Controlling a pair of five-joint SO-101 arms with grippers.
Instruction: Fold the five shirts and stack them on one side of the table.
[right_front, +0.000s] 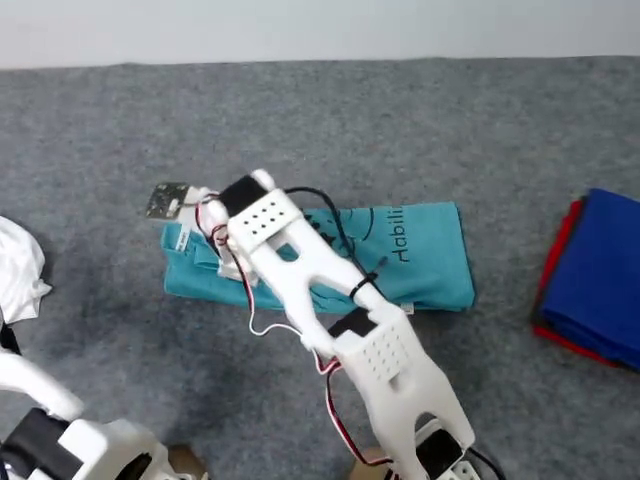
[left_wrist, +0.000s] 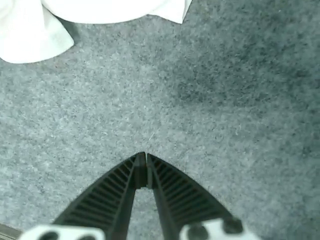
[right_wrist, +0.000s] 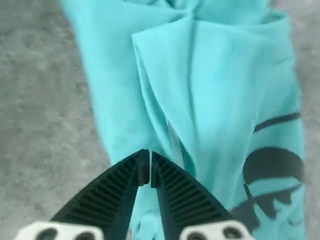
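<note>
Teal shirt (right_front: 425, 255) half-folded; right pincer (right_wrist: 145, 165) closed empty over its 9 o'clock end, left pincer (left_wrist: 146, 162) closed too; next likely open, grab, fold over.

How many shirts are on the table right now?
4: a teal shirt mid-table, a white shirt at the left edge, a blue shirt on a red shirt at the right edge. Another may be hidden there.
</note>
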